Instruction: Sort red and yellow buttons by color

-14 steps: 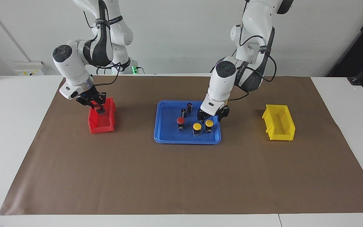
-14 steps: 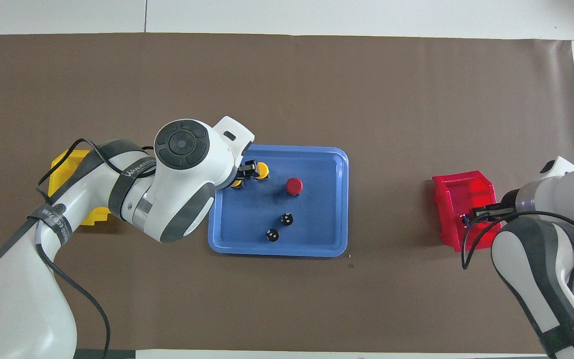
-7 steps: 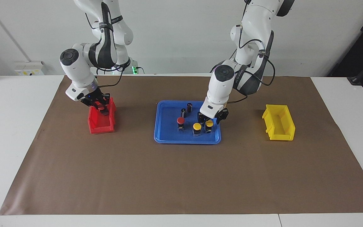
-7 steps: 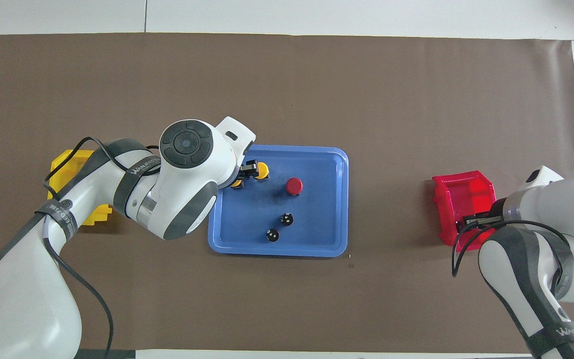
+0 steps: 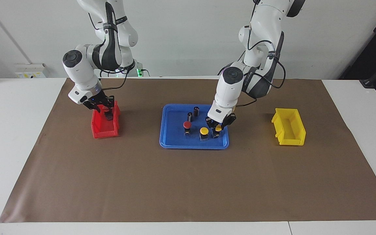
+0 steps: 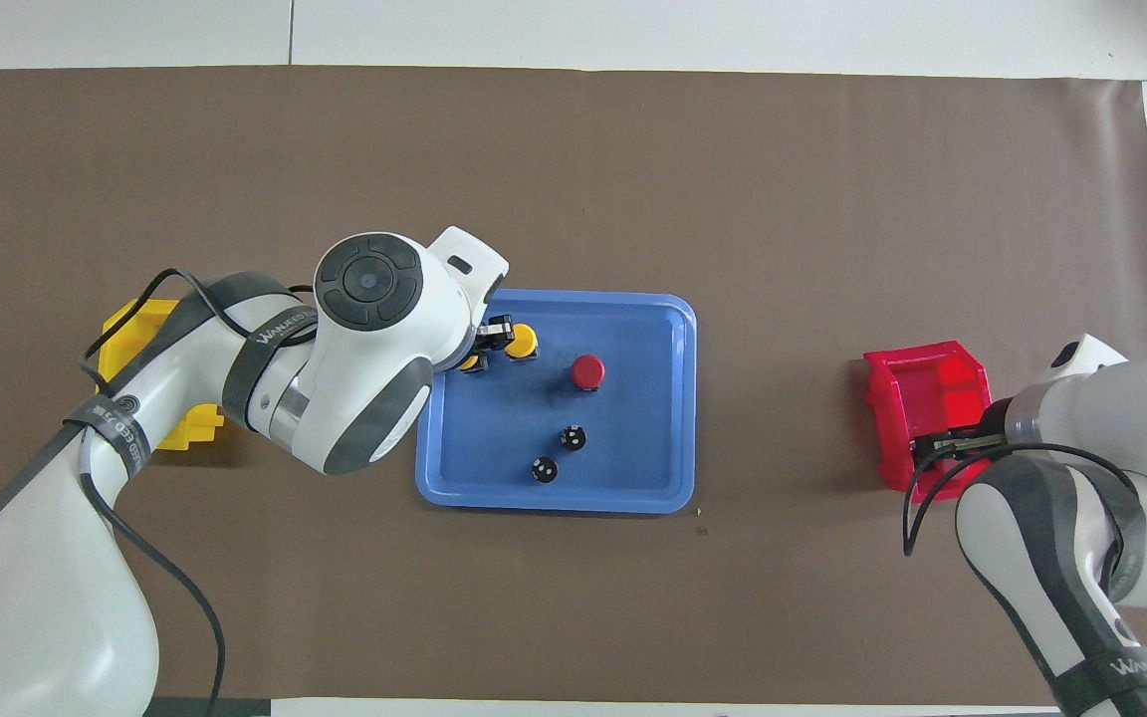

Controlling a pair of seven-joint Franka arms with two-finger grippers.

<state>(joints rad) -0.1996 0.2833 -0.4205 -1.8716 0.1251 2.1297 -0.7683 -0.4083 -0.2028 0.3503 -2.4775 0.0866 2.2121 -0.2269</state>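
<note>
On the blue tray (image 5: 171, 144) (image 6: 687, 398) stand one red button (image 5: 187, 124) (image 6: 588, 371) and two yellow buttons. My left gripper (image 5: 217, 127) (image 6: 482, 355) is down in the tray and shut on the yellow button (image 5: 218, 129) (image 6: 474, 363) at the left arm's end. The other yellow button (image 5: 204, 131) (image 6: 522, 341) stands free beside it. My right gripper (image 5: 105, 112) (image 6: 932, 444) hangs over the end of the red bin (image 5: 104, 131) (image 6: 932, 378) nearer the robots. Against the red bin I cannot tell whether it holds anything.
Two capless dark cylinders (image 5: 190, 116) (image 5: 196, 111) stand in the tray, nearer the robots than the buttons. A yellow bin (image 5: 289, 131) (image 6: 150, 329) sits toward the left arm's end of the brown mat, partly covered by the left arm in the overhead view.
The left gripper came down around the yellow button and closed on it. The right gripper shifted a little toward the robots over the red bin, and its arm straightened up.
</note>
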